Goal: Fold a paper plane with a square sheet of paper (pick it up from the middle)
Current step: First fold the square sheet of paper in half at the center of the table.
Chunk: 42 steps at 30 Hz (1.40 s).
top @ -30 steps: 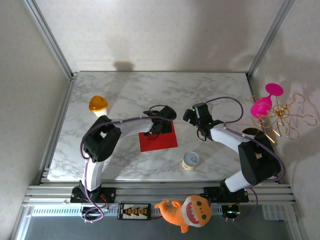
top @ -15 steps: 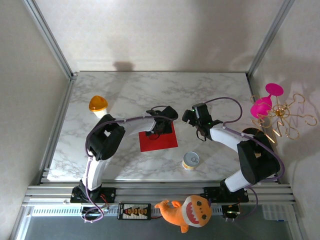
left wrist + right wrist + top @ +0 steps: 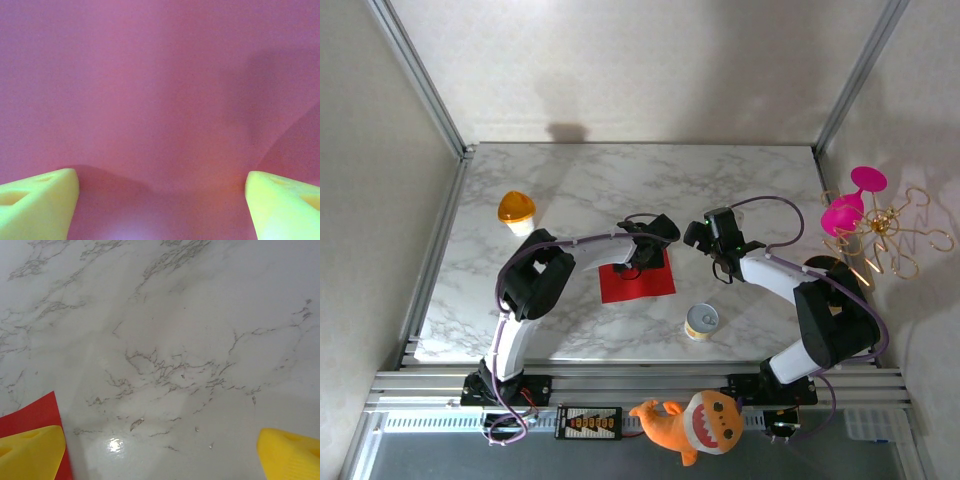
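Left gripper point(image 3: 161, 177) has sunk lower over the square sheet of paper point(image 3: 640, 285), which lies flat mid-bench point(image 3: 570, 190), toward the near edge. Pads point(image 3: 40, 200) spread wide, red paper between them. Right gripper point(image 3: 161, 432) gapes over marble, sheet corner beside one finger.

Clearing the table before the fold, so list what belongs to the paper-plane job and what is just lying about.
Job:
- square sheet of paper
- left end effector, open over the sheet
- right end effector, open beside the sheet

Lying about:
- yellow tin
- orange shark plush
- orange-topped object
- pink goblet
- gold wire stand
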Tool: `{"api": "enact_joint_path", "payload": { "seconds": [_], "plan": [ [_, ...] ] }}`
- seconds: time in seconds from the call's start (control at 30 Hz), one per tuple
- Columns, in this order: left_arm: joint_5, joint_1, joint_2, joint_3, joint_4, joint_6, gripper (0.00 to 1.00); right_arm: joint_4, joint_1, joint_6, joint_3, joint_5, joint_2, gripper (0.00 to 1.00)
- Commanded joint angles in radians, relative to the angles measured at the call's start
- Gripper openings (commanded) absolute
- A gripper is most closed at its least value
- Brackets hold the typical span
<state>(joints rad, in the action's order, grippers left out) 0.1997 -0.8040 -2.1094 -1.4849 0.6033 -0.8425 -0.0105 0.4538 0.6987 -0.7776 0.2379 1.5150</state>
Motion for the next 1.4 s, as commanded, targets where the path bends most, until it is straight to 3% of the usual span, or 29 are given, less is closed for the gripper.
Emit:
{"api": "enact_joint_path", "payload": {
  "seconds": [0.0,0.23,0.47,0.6,0.77,1.03,1.17,1.37],
  "plan": [
    [0.012,-0.006,-0.047,0.032,0.05,-0.047,0.84,0.01,-0.007,0.01,0.013,0.002,-0.001,0.99],
    [0.004,-0.003,-0.024,0.04,0.032,-0.049,0.8,0.002,-0.007,0.015,0.003,0.0,0.001,0.99],
    [-0.048,0.019,0.087,0.105,-0.084,-0.045,0.55,-0.003,-0.007,0.021,0.0,0.0,-0.009,0.99],
    [-0.141,0.06,0.185,0.161,-0.185,0.002,0.43,-0.004,-0.006,0.034,0.0,0.0,-0.019,0.99],
    [-0.323,0.125,0.303,0.223,-0.305,0.092,0.37,0.029,-0.013,0.043,0.009,-0.042,-0.043,0.98],
    [-0.634,0.207,0.396,0.327,-0.5,0.145,0.34,0.109,-0.033,-0.009,0.014,-0.243,-0.068,0.98],
    [-0.678,0.235,0.369,0.36,-0.532,0.157,0.34,0.14,-0.038,-0.031,0.006,-0.369,-0.05,0.95],
    [-0.668,0.272,0.311,0.387,-0.525,0.208,0.32,0.185,-0.038,-0.043,-0.004,-0.546,0.017,0.79]
  ]
}}
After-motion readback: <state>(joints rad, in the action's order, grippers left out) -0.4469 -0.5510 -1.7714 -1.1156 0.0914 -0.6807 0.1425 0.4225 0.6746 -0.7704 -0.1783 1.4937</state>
